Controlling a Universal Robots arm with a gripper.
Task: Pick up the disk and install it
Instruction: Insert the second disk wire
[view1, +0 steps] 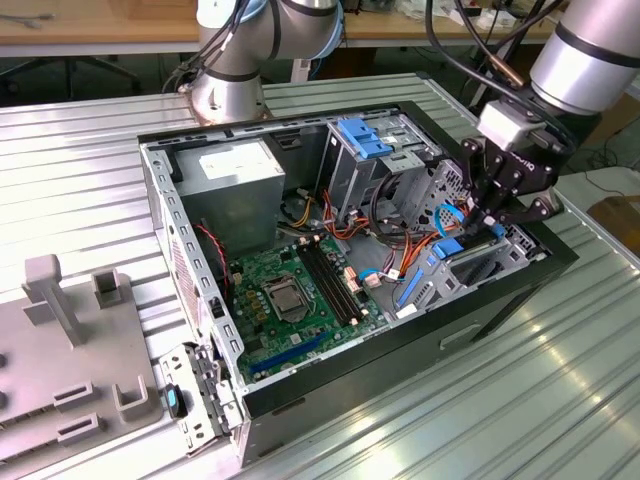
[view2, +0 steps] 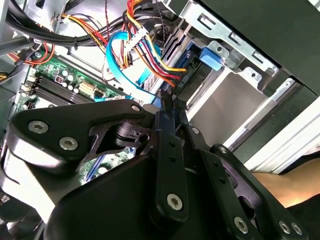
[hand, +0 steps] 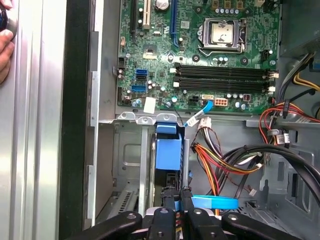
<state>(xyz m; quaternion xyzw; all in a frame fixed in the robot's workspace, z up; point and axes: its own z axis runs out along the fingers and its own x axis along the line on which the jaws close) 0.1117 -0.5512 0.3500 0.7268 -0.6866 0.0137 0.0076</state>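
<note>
So the gripper (view1: 492, 215) is down inside the open PC case (view1: 300, 385), at the drive bay (hand: 131, 145) on the exterior view's right. It's clamped on the disk (hand: 167, 150) — fingers (hand: 167, 216) pinch the near end, in the first wrist view. The disk stands on edge in the bay slot, its long axis running straight away from the gripper toward the motherboard (hand: 200, 55), blue rail (view1: 449, 247) showing. Looks nearly seated to me.
</note>
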